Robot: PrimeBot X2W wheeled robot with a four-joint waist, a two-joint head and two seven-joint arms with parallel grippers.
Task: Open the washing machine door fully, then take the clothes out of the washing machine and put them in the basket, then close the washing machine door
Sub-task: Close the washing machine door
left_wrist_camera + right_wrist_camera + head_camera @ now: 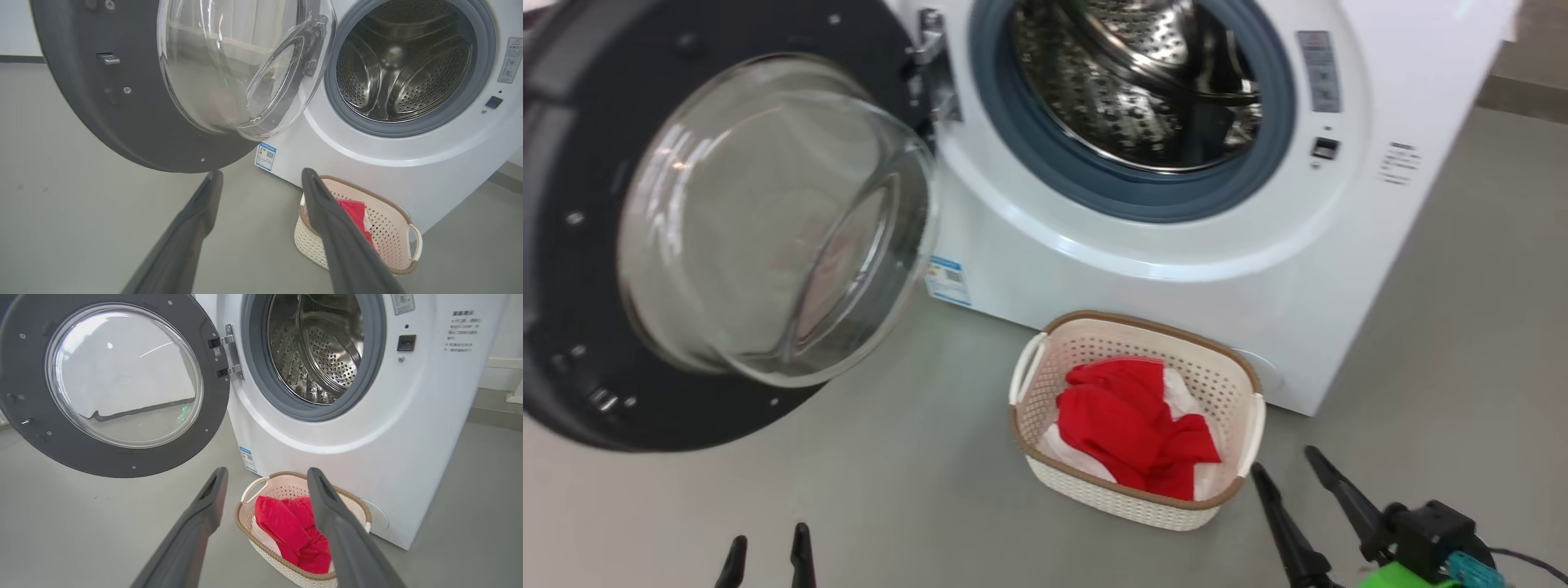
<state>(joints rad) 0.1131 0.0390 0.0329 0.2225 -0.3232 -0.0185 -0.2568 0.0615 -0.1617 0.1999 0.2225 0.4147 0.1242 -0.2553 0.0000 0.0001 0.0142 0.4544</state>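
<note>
Head view: one basket, one clothes heap, left pincer, right pincer.

Laundry room — washing machine, basket.

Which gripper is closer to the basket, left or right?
The right gripper: its open fingers end beside the basket. The left gripper sits farther off, near the washing machine door.
</note>
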